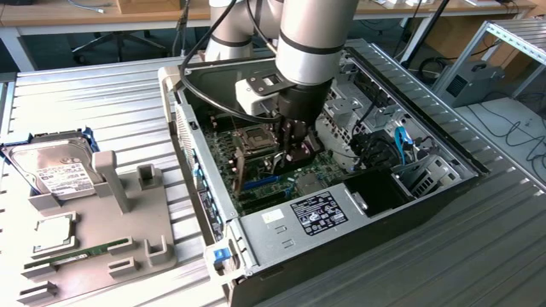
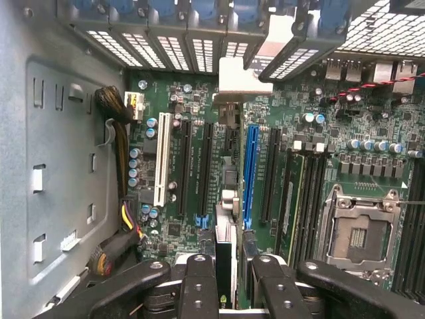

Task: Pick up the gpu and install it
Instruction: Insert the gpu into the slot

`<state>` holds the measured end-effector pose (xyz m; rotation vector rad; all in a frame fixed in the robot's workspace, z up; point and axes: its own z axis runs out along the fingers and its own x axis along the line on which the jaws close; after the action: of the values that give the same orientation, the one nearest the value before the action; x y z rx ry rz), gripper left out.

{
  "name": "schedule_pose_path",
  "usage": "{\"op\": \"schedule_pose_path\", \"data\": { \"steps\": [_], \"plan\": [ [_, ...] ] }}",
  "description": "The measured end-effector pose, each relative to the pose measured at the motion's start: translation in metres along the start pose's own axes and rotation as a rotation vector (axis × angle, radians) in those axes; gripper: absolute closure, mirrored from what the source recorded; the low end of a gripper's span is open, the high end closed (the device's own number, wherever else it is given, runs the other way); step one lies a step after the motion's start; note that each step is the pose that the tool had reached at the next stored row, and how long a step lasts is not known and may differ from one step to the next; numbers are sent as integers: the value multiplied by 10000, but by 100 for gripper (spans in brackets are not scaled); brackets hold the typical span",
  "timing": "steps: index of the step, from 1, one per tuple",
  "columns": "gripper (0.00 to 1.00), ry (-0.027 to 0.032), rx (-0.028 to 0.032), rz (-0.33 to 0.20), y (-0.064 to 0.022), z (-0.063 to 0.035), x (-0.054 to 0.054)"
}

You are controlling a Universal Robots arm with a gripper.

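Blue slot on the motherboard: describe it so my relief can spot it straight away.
Look inside the open computer case, at the green motherboard. Among its long parallel slots, find the blue slot, close to the gpu held in the claw. The slots on either side of it are black and one further off is white.

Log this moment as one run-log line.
hand: shut on gpu | place: inside open PC case, above motherboard | gpu: edge-on over slots beside blue slot, seating unclear
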<state>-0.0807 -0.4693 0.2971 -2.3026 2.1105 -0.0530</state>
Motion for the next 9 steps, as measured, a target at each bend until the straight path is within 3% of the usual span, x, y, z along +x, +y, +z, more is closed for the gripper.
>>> {"op": "schedule_pose_path", "data": {
  "steps": [9],
  "plan": [
    [74,0,0,0,60,9,-5]
  ]
}}
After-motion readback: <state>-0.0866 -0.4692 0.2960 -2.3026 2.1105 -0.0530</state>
